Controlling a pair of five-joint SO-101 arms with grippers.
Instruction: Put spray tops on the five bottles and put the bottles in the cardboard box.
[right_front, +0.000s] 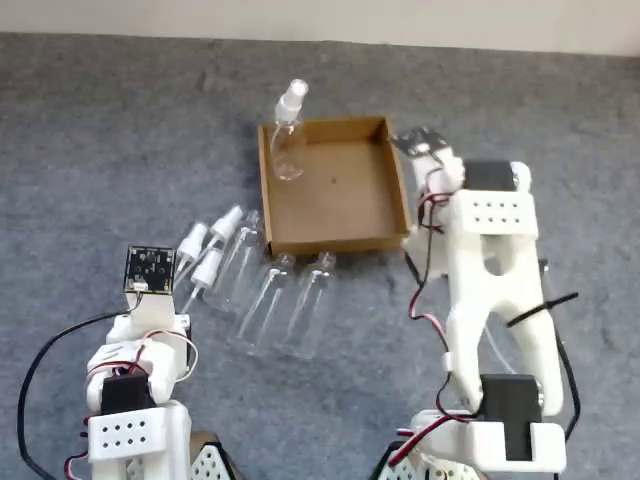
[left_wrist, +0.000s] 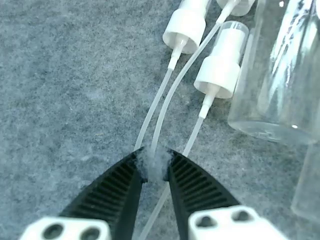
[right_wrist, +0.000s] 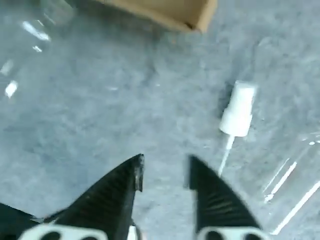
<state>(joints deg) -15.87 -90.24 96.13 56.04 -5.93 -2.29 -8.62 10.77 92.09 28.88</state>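
Note:
In the high view a clear bottle with a spray top (right_front: 288, 135) leans on the back left corner of the cardboard box (right_front: 397, 190). Three uncapped clear bottles (right_front: 266, 298) lie in front of the box, with three loose white spray tops (right_front: 208, 262) to their left. My left gripper (left_wrist: 155, 162) hovers low over the carpet, open by a narrow gap. The dip tube (left_wrist: 167, 102) of one spray top (left_wrist: 221, 62) runs between its fingers. My right gripper (right_wrist: 166, 162) is open above bare carpet, and another spray top (right_wrist: 239, 111) lies just beyond it.
The table is covered in grey carpet. The right arm (right_front: 495, 260) stretches along the box's right side. A box corner (right_wrist: 201, 19) and part of a clear bottle (right_wrist: 300, 175) show in the right wrist view.

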